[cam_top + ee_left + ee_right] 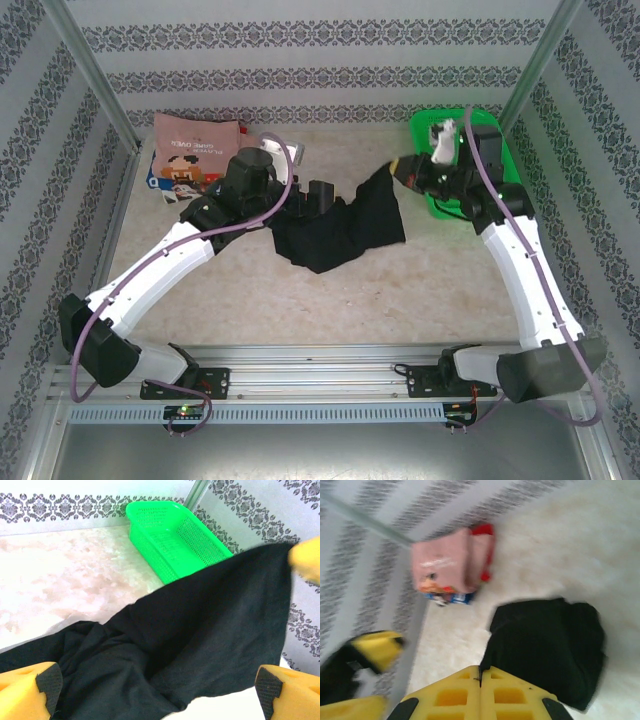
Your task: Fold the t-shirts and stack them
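Note:
The black t-shirt [340, 232] lies crumpled mid-table, one corner pulled up toward the back right. My right gripper [400, 170] is shut on that corner, and its yellow fingertips [480, 680] pinch the black cloth [545, 645]. My left gripper [315, 195] stands open over the shirt's left part. Its yellow fingers [25, 692] sit wide apart with the black cloth [200, 630] spread between and below them. A folded dusty-pink t-shirt [195, 150] lies at the back left on top of a blue-and-white one [155, 185]. The pink shirt [445, 565] is blurred in the right wrist view.
A green mesh basket [450, 130] stands at the back right corner, just behind my right gripper, with nothing inside it. The same basket [175, 535] appears beyond the raised cloth in the left wrist view. Patterned walls and metal posts enclose the table [300, 300].

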You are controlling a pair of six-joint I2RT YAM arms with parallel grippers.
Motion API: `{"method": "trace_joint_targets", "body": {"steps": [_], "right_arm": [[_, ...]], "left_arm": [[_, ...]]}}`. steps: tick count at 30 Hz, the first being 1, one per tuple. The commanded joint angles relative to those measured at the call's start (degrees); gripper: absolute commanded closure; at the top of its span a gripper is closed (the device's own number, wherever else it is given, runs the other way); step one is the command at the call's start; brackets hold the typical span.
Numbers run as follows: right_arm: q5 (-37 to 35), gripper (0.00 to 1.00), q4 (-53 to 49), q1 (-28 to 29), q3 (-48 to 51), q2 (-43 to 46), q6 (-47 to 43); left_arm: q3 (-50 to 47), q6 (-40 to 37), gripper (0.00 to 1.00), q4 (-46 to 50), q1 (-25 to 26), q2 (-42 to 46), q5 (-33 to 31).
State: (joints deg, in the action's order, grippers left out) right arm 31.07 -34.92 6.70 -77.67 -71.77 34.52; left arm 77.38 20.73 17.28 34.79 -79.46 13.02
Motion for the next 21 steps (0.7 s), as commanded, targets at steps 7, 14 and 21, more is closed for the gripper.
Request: {"method": "trace_joint_targets", "body": {"steps": [7, 14, 21], "right_arm": [[-11.0, 1.0, -15.0, -8.9, 12.7, 2.4, -5.6], [-24.9, 1.0, -21.0, -12.7, 18.0, 3.1, -5.5], [-28.7, 1.0, -17.8, -14.4, 24.4, 5.0, -4.4]], "left_arm": [[-4.5, 1.1, 0.0, 3.0, 0.6, 2.4, -1.9], [-6.1, 1.0, 0.0, 5.6, 1.9, 0.5, -1.9], [-9.6, 2.7, 0.0, 4.6, 2.2, 0.1, 0.2]]}}
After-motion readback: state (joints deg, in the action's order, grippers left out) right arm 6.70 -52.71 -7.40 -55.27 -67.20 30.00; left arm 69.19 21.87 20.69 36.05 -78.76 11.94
